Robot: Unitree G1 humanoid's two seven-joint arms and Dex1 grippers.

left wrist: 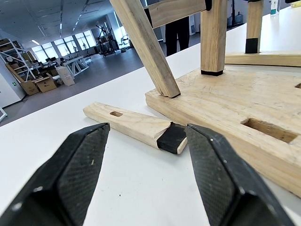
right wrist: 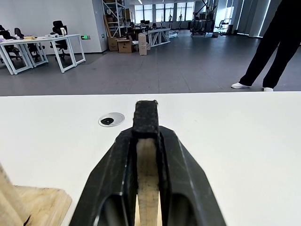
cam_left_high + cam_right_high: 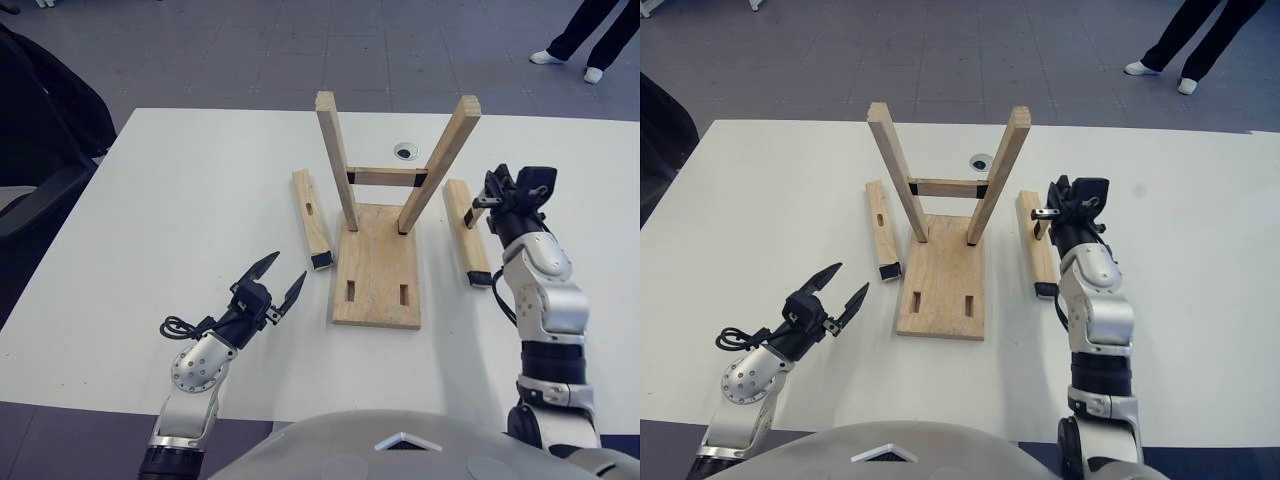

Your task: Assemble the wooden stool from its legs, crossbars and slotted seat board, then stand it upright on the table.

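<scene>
Head views: the seat board [image 3: 377,268] lies flat at mid-table [image 3: 180,200], two slots open at its near end. Two legs [image 3: 337,160] stand in its far slots, splayed apart and joined by a crossbar [image 3: 386,177]. One loose leg [image 3: 311,217] lies just beside the board's left edge, and a second loose leg [image 3: 467,232] lies beside its right edge; both have their black ends toward me. My left gripper [image 3: 287,268] hovers above the table, near the board's left near corner, fingers spread and holding nothing. My right gripper [image 3: 503,185] sits just right of the second loose leg's far end. A cable port [image 3: 405,151] lies beyond the stool. Left wrist view: the spread fingers frame the black end of the first loose leg, with the board and standing legs behind it. Right wrist view: the fingers are clamped on a narrow wooden strip [image 2: 147,179] with a black tip. It is a second crossbar.
</scene>
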